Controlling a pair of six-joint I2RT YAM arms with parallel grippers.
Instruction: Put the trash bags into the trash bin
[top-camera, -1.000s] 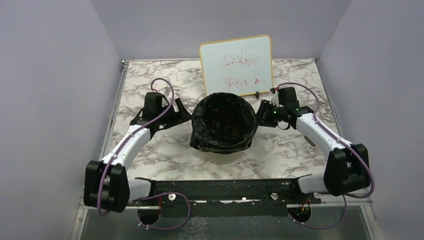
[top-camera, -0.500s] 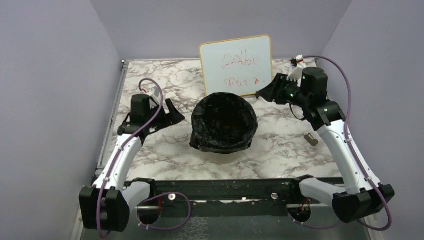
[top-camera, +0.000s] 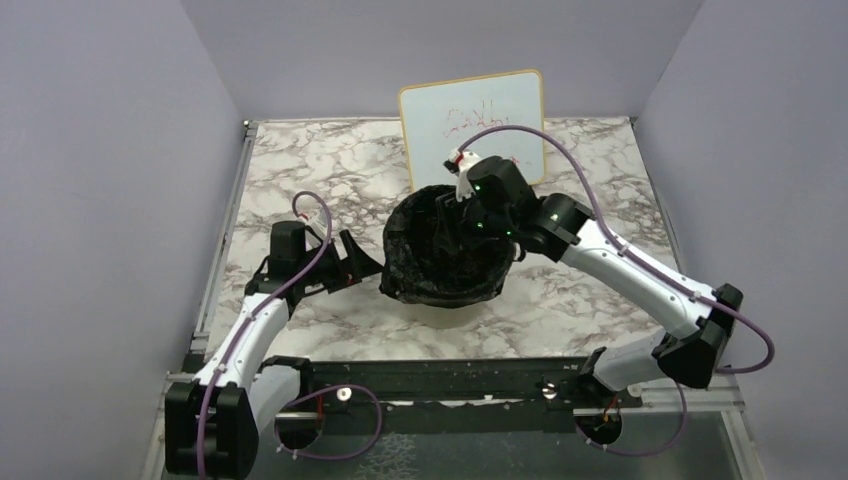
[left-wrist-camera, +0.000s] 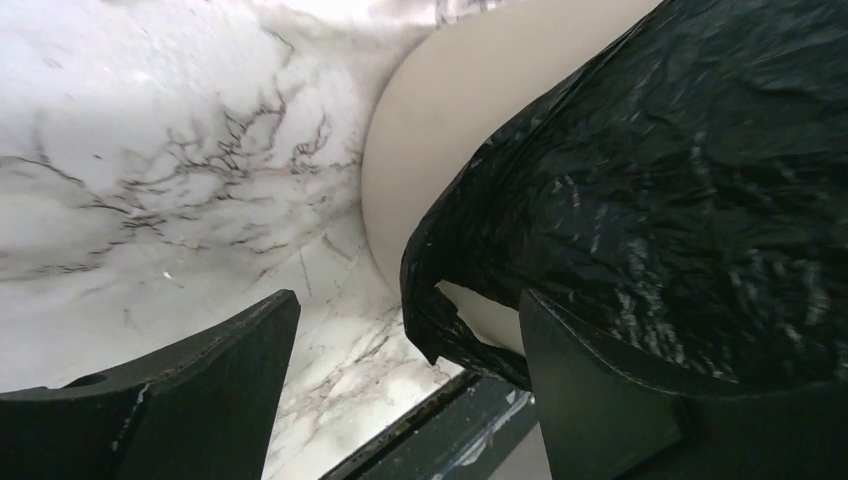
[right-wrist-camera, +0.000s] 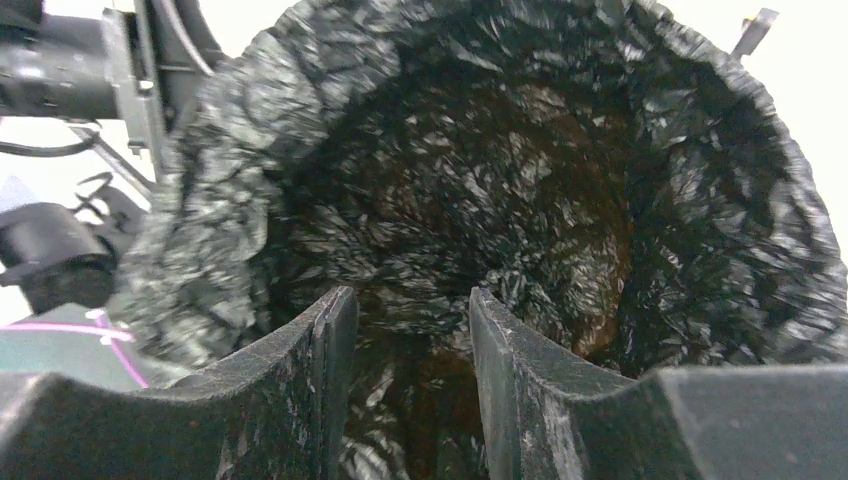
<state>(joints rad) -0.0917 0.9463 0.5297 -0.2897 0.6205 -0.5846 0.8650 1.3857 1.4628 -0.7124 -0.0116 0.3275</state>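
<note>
Your cream plastic bin stands upright, crinkly black bag lining it; left gripper gapes empty beside, right gripper parted above mouth.

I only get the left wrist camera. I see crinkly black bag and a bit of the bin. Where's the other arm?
Observer: The right gripper hangs over the trash bin, pointing down into its mouth.
Operator: Is it holding something?
Observer: No. Its fingers stand apart with nothing between them. Below them is only the trash bag lining the inside.
</note>
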